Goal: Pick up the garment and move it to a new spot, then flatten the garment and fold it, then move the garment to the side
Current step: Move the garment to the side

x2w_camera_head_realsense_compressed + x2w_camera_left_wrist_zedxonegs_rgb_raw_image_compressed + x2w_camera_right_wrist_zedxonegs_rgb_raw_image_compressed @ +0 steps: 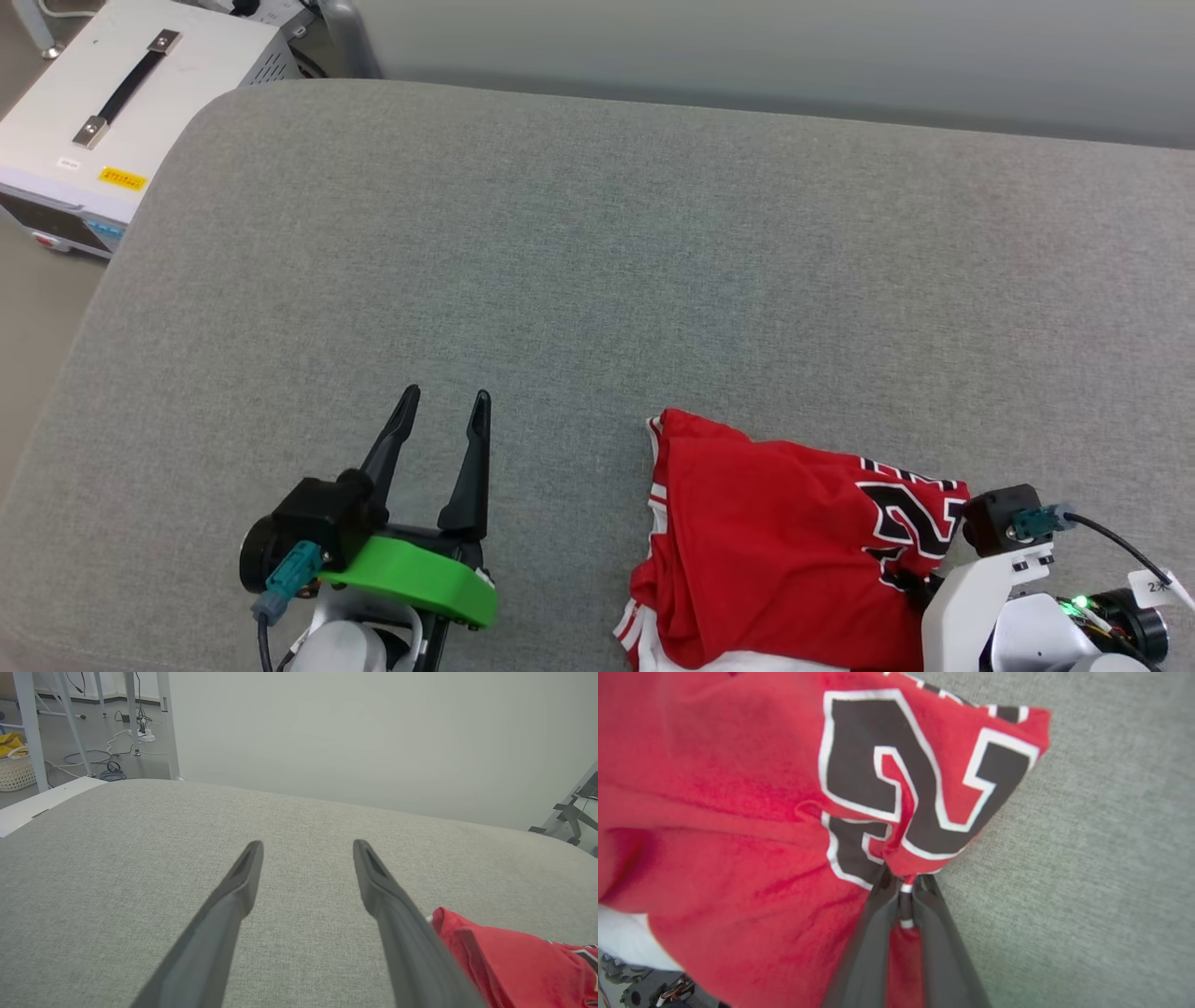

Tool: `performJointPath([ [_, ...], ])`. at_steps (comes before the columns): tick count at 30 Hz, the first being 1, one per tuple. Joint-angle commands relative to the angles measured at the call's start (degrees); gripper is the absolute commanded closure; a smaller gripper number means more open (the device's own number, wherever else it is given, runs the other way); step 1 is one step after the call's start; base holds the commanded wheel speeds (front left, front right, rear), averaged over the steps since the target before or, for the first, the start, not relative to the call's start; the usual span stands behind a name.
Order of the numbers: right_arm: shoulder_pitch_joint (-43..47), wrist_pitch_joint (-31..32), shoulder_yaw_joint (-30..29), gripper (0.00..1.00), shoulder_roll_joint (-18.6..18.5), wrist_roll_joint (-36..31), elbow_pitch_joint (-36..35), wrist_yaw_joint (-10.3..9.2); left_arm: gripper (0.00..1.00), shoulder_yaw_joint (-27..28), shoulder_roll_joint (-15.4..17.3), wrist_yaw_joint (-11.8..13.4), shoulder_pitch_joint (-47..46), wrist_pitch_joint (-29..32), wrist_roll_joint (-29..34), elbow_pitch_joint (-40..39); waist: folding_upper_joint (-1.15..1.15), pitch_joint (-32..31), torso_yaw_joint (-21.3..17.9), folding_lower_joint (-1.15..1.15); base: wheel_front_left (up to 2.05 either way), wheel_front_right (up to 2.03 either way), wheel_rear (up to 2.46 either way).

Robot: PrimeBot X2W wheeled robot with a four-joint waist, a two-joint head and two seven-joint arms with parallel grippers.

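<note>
Red T-shirt (775, 551) folded on the table (597, 233) — right gripper (903, 883) clamped on it.
Lift slowly so that thin pinch holds; your left gripper (446, 397) waits spread and empty.

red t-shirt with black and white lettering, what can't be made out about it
- Head view: red T-shirt with black-and-white lettering runs off the bottom edge; right arm covers one corner.
- Right wrist view: lettering bunched at the right gripper, unreadable.
- Left wrist view: a finger of the left gripper and frame edges hide most.
</note>
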Motion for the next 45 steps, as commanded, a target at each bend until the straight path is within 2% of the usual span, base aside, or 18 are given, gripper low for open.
performJointPath([
  [1, -0.73, -0.51, 0.74, 1.0, -0.81, -0.92, 1.11, -0.03, 0.0, 0.07, -0.17, -0.18, -0.98, -0.34, 0.5, -0.01, 0.0, -0.76, -0.88, 0.0, 0.0, 0.0, 0.0],
  [8, -3.9, -2.29, 3.79, 1.0, -6.94, -5.18, -3.45, -0.03, 0.0, -0.55, 0.07, -0.18, -0.25, -0.34, 0.4, 0.02, 0.0, -2.7, -4.91, 0.0, 0.0, 0.0, 0.0],
  [9, -4.8, -1.66, 5.12, 1.0, -9.41, -5.97, -5.07, -0.03, 0.0, -0.86, 0.11, -0.18, 0.06, -0.34, 0.41, -0.15, 0.0, -3.08, -6.6, 0.0, 0.0, 0.0, 0.0],
  [13, -7.1, 0.31, 7.51, 1.0, -14.89, -6.69, -8.43, -0.03, 0.0, -2.15, 0.18, -0.18, 0.34, -0.34, 0.51, -0.87, 0.0, -2.83, -10.49, 0.0, 0.0, 0.0, 0.0],
  [14, -8.61, 1.38, 8.58, 1.0, -18.38, -6.61, -9.82, -0.03, 0.0, -3.1, 0.28, -0.18, 0.19, -0.34, 0.6, -1.22, 0.0, -2.1, -12.81, 0.0, 0.0, 0.0, 0.0],
  [17, -11.29, 1.87, 10.53, 1.0, -23.49, -6.5, -10.76, -0.03, 0.0, -4.04, 0.6, -0.18, -0.22, -0.34, 0.78, -1.8, 0.0, -0.36, -16.25, 0.0, 0.0, 0.0, 0.0],
  [20, -14.32, 1.31, 12.51, 1.0, -29.07, -5.64, -10.03, -0.03, 0.0, -5.52, 1.37, -0.18, -1.38, -0.34, 1.05, -2.57, 0.0, 2.43, -19.7, 0.0, 0.0, 0.0, 0.0],
  [24, -18.2, -1.13, 12.55, 1.0, -33.74, -4.85, -6.66, -0.03, 0.0, -7.24, 2.99, -0.18, -3.07, -0.34, 1.58, -3.61, 0.0, 6.13, -23.59, 0.0, 0.0, 0.0, 0.0],
  [30, -21.84, -6.56, 8.4, 1.0, -35.79, -6.15, 1.63, -0.03, 0.0, -9.86, 5.54, -0.18, -6.29, -0.06, 2.19, -6.24, 0.0, 11.28, -26.53, 0.0, 0.0, 0.0, 0.0],
  [33, -23.28, -8.91, 6.17, 1.0, -35.43, -6.57, 5.66, -0.03, 0.0, -9.99, 6.48, -0.18, -7.91, 0.84, 2.4, -8.05, 0.0, 13.59, -26.95, 0.0, 0.0, 0.0, 0.0],
  [45, -29.95, -20.45, -7.39, 1.0, -32.97, -9.31, 24.0, -0.03, 0.0, -10.02, 9.11, -0.06, -12.84, 5.73, 3.4, -19.08, 0.0, 22.65, -25.07, 0.0, 0.0, 0.0, 0.0],
])
